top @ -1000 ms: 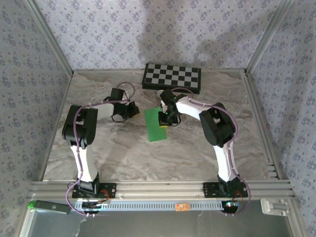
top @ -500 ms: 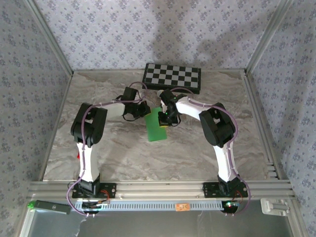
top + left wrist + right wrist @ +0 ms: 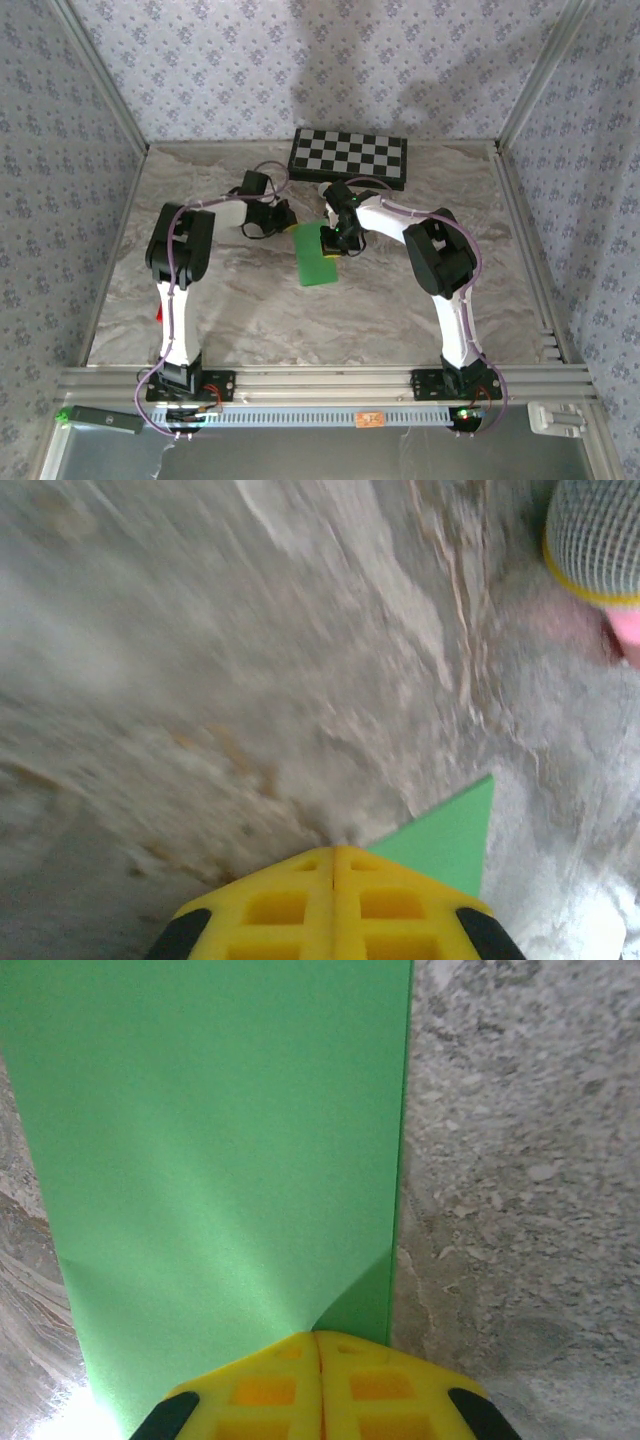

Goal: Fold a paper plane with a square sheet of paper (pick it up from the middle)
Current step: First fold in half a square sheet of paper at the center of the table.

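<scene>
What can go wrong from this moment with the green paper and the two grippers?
1. The shut right gripper rests on the folded green paper. Near its tips a layer seems to lift, so sliding may skew the crease.
2. The shut left gripper sits by a corner of the green paper, and a nudge may shift it.
3. The microphone lies close to the left gripper and might be bumped.

I see the square sheet of paper (image 3: 316, 264), bright green, matte, a long rectangle, layers doubled along one edge, flat mid-table (image 3: 250, 310), near the checkered board (image 3: 348, 156)
</scene>
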Controlling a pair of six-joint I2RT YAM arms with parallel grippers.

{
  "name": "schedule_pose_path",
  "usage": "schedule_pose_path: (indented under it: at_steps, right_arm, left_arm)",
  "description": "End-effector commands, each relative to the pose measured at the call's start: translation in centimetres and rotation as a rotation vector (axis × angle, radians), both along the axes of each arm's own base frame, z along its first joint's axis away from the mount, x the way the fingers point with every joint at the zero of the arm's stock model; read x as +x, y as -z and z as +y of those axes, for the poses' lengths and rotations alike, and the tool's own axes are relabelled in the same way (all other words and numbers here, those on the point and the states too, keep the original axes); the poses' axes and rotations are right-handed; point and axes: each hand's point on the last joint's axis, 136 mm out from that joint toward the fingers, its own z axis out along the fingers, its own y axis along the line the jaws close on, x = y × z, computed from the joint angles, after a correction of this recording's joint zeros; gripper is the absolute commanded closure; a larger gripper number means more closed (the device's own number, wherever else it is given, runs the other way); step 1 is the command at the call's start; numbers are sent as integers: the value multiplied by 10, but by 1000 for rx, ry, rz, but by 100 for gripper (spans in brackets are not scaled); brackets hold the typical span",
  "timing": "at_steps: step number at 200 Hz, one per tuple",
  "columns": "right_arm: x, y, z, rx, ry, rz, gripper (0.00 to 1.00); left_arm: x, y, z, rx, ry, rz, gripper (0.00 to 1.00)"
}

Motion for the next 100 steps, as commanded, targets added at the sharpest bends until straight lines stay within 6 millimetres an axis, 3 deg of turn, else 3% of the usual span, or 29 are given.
schedule_pose_path:
  at_steps: [1,33,56,81,100]
  right_arm:
    - [-85,111,-116,-537,-28,269,93]
    - [-81,106,-107,-508,-2,258,93]
    - [-75,96,-89,-438,57,243,93]
    - [-63,78,-63,-342,154,201,93]
    - [-48,62,-46,-258,267,155,93]
  left_arm:
    - [26,13,49,149,-91,-25,96]
    - [31,-35,39,93,-70,-86,94]
    - [20,-66,33,51,-76,-121,93]
    - [-5,-74,32,42,-120,-115,88]
    - [-27,-74,27,28,-137,-104,78]
